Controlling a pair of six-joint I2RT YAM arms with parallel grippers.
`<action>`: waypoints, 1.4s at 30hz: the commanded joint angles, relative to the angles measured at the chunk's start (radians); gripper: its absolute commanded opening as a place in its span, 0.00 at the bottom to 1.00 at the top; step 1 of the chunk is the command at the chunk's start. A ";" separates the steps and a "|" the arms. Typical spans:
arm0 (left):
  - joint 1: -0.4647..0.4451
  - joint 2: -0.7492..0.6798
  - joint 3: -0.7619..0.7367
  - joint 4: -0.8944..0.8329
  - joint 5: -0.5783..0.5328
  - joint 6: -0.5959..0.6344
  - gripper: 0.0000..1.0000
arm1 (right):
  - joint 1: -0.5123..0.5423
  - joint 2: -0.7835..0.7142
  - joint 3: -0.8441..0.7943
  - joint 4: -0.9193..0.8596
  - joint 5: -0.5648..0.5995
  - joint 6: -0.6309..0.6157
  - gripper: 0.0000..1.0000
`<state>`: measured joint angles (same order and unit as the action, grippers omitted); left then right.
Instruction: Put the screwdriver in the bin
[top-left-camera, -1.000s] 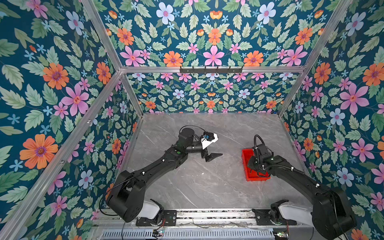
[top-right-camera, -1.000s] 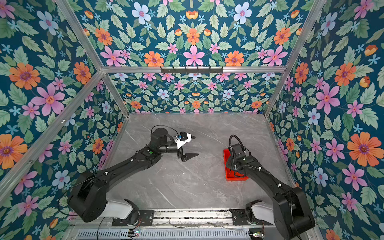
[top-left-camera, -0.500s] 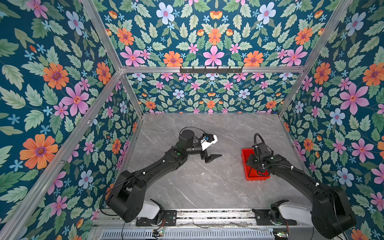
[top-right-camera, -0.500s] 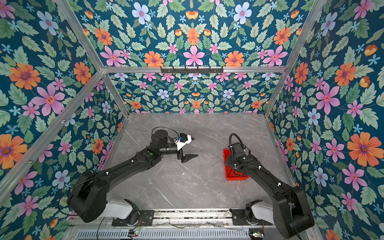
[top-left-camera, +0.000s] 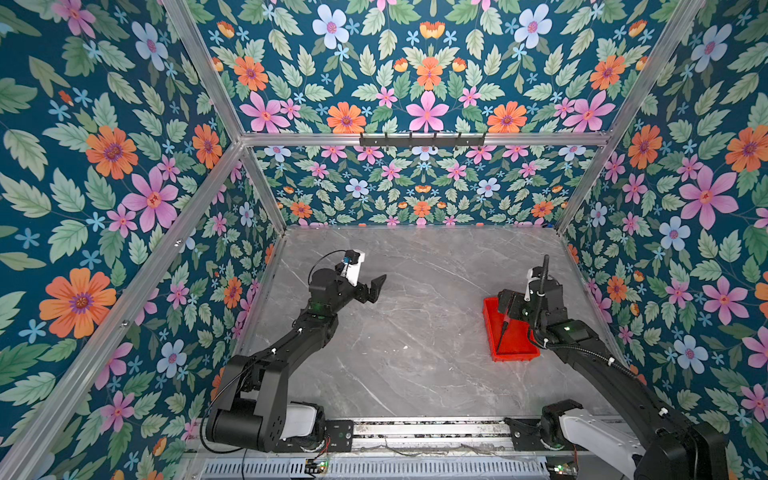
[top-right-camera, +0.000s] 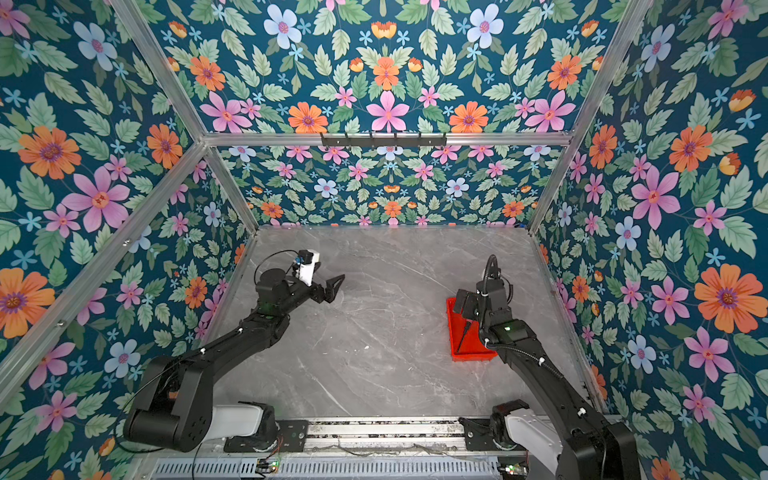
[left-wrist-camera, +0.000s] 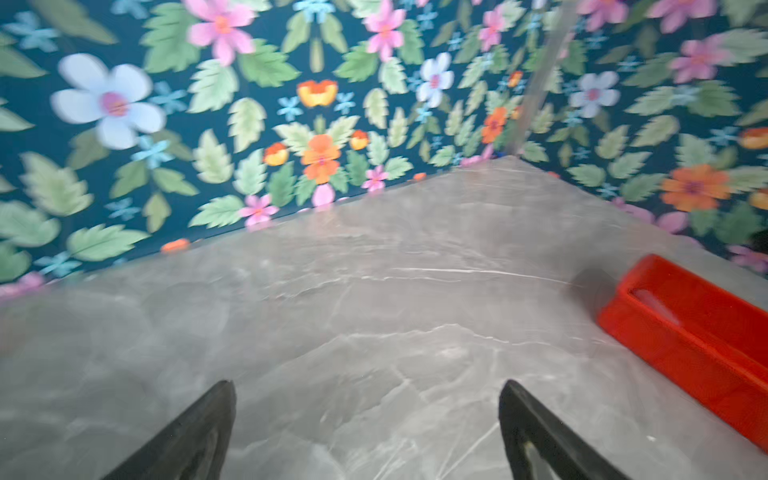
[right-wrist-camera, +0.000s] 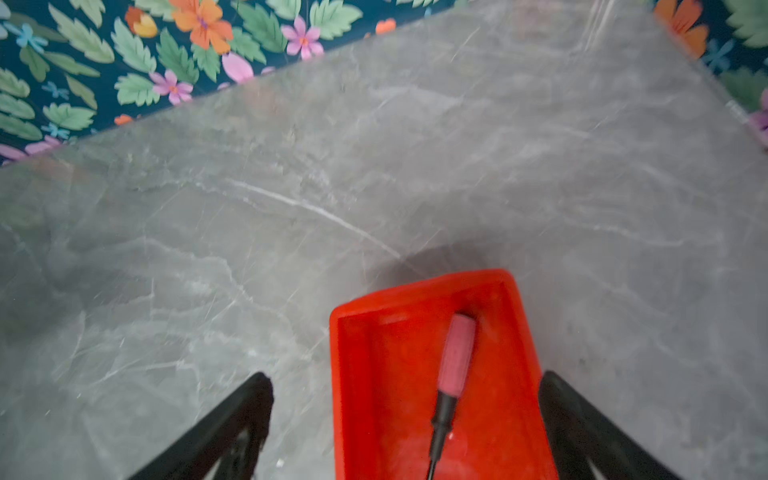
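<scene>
Now: we judge the screwdriver (right-wrist-camera: 453, 365) is already in the bin (right-wrist-camera: 374, 395), so the step in hand is taking the right arm away.
Right pincer (right-wrist-camera: 405, 378): its fingers are wide apart, one on each side of the bin, and hold nothing.
Left pincer (left-wrist-camera: 368, 384): wide apart too, holding nothing, over bare bench (left-wrist-camera: 374, 291), well apart from the bin.
Doing it well: we go straight up first, keep the fingers apart, and do not bump the bin walls.
Where it lies: flat on the bin floor, nearer one long wall.
Long axis: along the bin's long side, a bit slanted.
Which way it points: pink handle toward the far end, dark shaft (top-left-camera: 500, 334) back toward the right arm.
</scene>
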<state>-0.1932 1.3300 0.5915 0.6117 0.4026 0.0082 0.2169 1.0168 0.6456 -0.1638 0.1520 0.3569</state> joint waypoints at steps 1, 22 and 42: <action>0.072 -0.023 -0.047 0.007 -0.248 0.020 1.00 | -0.046 0.014 -0.052 0.241 0.026 -0.133 0.99; 0.242 0.176 -0.271 0.478 -0.358 -0.054 1.00 | -0.297 0.296 -0.351 0.952 -0.119 -0.230 0.99; 0.210 0.279 -0.301 0.609 -0.386 -0.012 1.00 | -0.300 0.398 -0.333 1.013 -0.170 -0.247 0.99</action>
<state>0.0158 1.6115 0.2901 1.1843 0.0261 -0.0181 -0.0841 1.4136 0.3111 0.8040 -0.0162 0.1207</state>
